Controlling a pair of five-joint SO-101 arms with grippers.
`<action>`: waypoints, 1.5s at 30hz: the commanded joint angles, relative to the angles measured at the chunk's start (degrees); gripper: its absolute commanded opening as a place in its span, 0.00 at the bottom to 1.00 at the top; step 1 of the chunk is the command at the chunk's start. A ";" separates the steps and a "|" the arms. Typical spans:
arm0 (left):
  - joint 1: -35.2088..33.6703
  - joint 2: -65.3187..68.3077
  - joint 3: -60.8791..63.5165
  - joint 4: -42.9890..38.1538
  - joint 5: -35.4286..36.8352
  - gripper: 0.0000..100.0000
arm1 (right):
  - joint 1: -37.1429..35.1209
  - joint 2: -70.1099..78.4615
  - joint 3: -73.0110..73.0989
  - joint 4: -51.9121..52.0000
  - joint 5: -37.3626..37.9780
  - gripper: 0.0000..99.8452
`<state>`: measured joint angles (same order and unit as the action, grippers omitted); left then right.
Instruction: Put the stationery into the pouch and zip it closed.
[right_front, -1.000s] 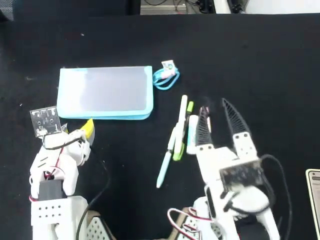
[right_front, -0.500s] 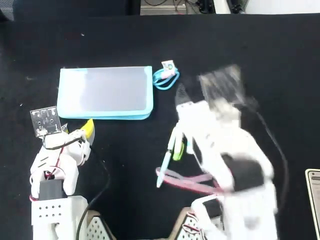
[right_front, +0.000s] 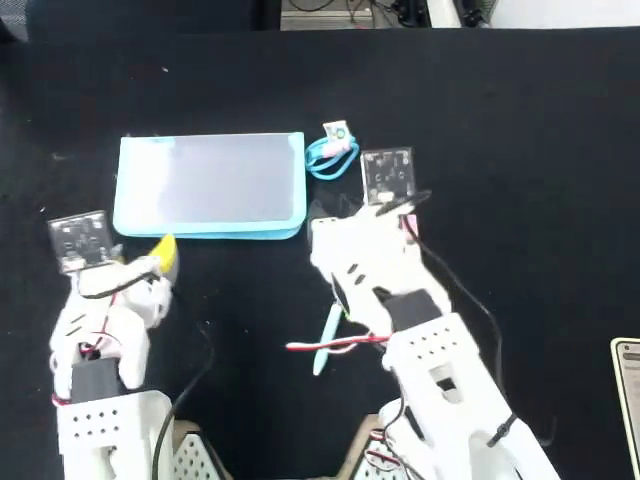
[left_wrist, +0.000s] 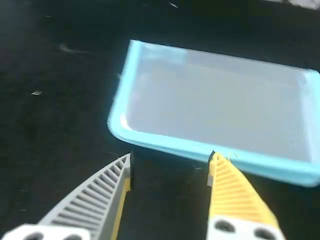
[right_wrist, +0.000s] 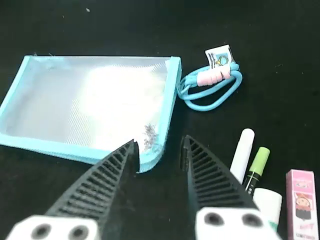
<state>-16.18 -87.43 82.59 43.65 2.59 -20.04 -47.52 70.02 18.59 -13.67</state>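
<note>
Right gripper (right_wrist: 159, 144), fingers spread empty, is hovering at the near corner of the light-blue translucent rectangular pouch (right_wrist: 95, 100) lying crosswise.

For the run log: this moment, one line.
left gripper open by pouch | right gripper open at pouch corner | pens outside

1. A black counter (right_front: 520, 120) is carrying everything.
2. A light-blue pouch (right_front: 208, 185) is lying flat on it, toward the left in the high view.
3. A blue cord (right_front: 332, 155) with a small tag (right_front: 337, 131) is lying looped just beside the pouch's right end.
4. A white pen (right_wrist: 242, 148) and a green marker (right_wrist: 256, 165) are lying side by side near the cord, with a white stick (right_wrist: 267, 202) and a pink box (right_wrist: 299, 202) just beside them.
5. A blue pen (right_front: 322, 360) is lying nearer the front edge, partly hidden.
6. A card (right_front: 627, 385) is lying at the far right.
</note>
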 joint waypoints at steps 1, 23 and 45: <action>-3.65 0.53 -6.46 -0.44 -0.62 0.25 | -0.97 0.31 0.92 -3.60 -0.62 0.15; 8.40 62.59 -58.77 19.16 1.23 0.25 | 4.84 15.16 -6.46 -3.34 -0.70 0.15; 27.47 85.10 -62.90 4.57 1.41 0.25 | 17.76 15.16 -11.38 1.85 -0.79 0.15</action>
<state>6.15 -2.15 22.29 49.45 -1.71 -2.90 -32.66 61.76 20.18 -14.11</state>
